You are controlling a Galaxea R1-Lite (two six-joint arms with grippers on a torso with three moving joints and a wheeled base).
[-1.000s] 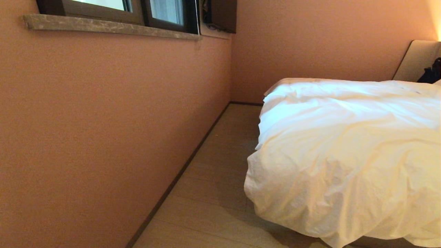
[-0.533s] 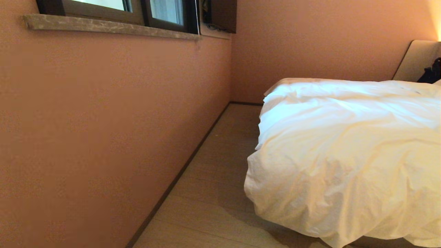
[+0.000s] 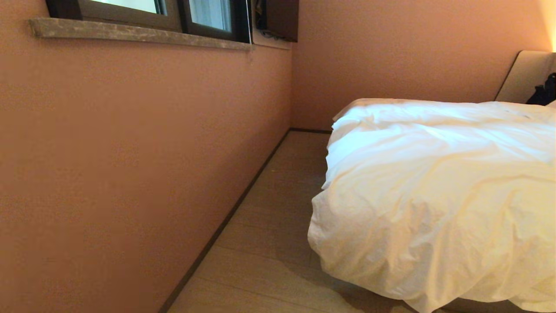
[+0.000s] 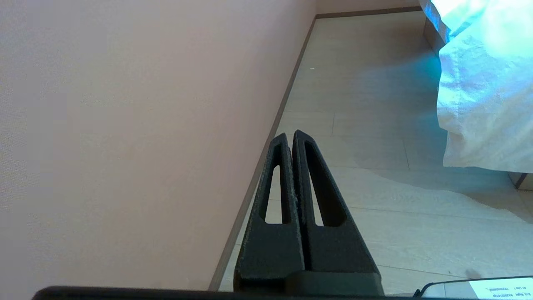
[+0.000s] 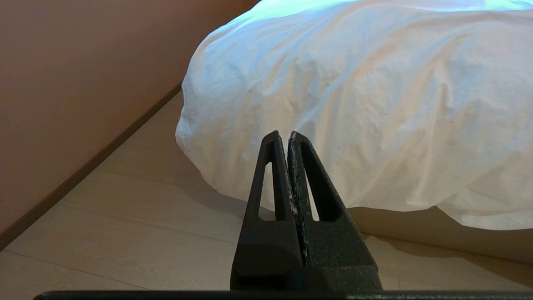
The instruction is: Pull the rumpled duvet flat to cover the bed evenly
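Over the near corner of the wide low bed (image 3: pixel 523 76), the puffy, wrinkled white duvet (image 3: pixel 434 195) hangs bunched toward the pale wooden floor (image 3: pixel 260 243). Left gripper (image 4: pixel 290 137) near the salmon wall (image 3: pixel 130 152) and right gripper (image 5: pixel 283 136) facing the duvet both keep jaws pressed together, empty.

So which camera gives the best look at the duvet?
The head view: the duvet spreads rumpled across the bed. The right wrist view shows only its hanging near corner, and the left wrist view just an edge.
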